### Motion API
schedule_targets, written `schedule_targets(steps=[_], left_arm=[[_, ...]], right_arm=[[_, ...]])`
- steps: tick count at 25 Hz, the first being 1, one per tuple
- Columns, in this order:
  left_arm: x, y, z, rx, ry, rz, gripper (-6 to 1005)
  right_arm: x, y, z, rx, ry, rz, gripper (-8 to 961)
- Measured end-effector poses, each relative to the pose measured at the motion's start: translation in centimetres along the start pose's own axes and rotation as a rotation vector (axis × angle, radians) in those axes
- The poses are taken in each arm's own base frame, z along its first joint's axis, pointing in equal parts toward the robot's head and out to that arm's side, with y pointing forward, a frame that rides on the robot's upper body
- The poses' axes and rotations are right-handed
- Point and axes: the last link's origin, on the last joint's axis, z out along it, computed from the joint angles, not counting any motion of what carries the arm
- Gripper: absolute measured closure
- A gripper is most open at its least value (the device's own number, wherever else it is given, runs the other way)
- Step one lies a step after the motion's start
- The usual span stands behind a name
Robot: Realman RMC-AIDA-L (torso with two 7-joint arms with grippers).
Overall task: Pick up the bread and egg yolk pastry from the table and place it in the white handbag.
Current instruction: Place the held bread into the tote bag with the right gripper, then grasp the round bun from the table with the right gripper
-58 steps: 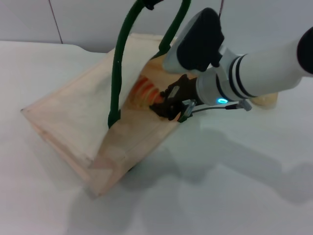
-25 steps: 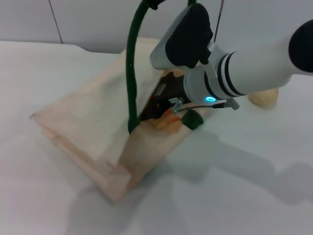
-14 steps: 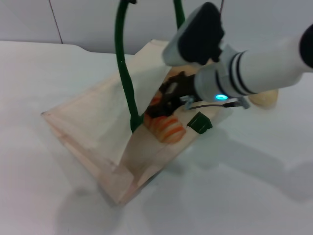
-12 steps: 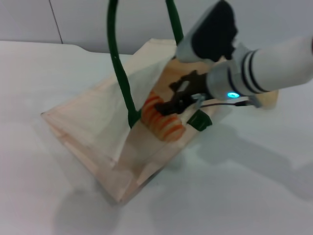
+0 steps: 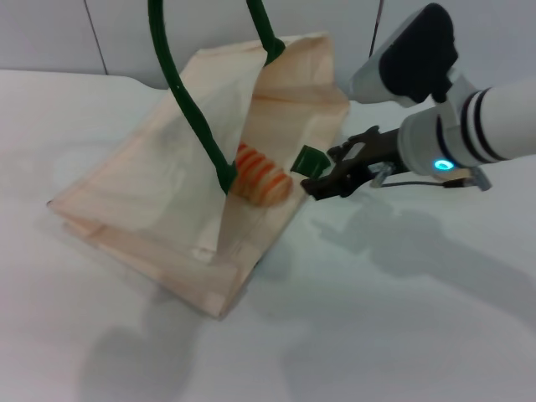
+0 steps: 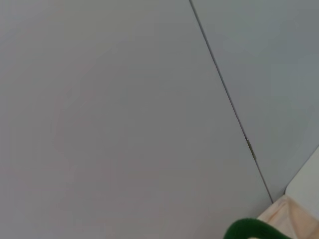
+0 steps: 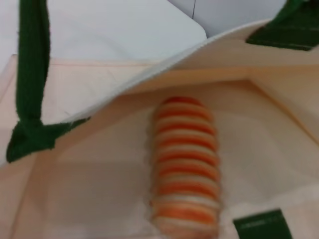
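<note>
The white handbag [image 5: 159, 176] leans on the table with its mouth facing right. Its dark green handles [image 5: 180, 92] rise out of the top of the head view. The striped bread [image 5: 261, 177] lies inside the bag near the mouth and also shows in the right wrist view [image 7: 185, 164]. My right gripper [image 5: 328, 180] is open and empty just outside the bag's mouth, to the right of the bread. The egg yolk pastry is hidden behind my right arm. My left gripper is out of view; the left wrist view shows mostly a wall, with bits of green handle [image 6: 251, 230], bag and table.
A green handle patch [image 5: 310, 159] sits on the bag's near lip, close to my right fingers. The white table [image 5: 377, 318] stretches in front and to the right. A grey wall [image 5: 50, 33] stands behind the table.
My right gripper has let go of the bread and pulled back rightward out of the bag. The bread stays inside. The bag's handles and mouth have lifted and shifted left.
</note>
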Motion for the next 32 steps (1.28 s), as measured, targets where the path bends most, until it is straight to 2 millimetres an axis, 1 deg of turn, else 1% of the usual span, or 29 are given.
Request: schedule_targets(steps=[7,12,17,18,19,24,32], left_arm=[[-0.1,0.2,0.1,-0.011,-0.003,-0.004,878],[-0.3,0.6,0.3,-0.021,-0.01,-0.003,878],[-0.1,1.0,0.2,-0.045,0.002,-0.005,878],[0.0,1.2,0.3,-0.051,0.005,-0.002,878],[0.0,1.2,0.3,-0.051,0.005,-0.002,878],[0.1,1.2,0.4,-0.053,0.007,0.004,878],[0.1,1.2,0.4,-0.052,0.005,0.006,879]], right_arm=[[0.4,-2.5,-2.2,0.096,-0.012,0.031,234],[0.6,-4.1,-3.2,0.156,-0.022,0.051,233],[1.5,-5.9,-3.9,0.222,-0.002,0.073,232],[2.1,-6.5,-4.1,0.243,0.014,0.091,232],[2.1,-6.5,-4.1,0.243,0.014,0.091,231],[3.4,-7.7,-4.6,0.306,0.073,0.127,230],[4.6,-8.3,-4.7,0.337,0.124,0.146,221]])
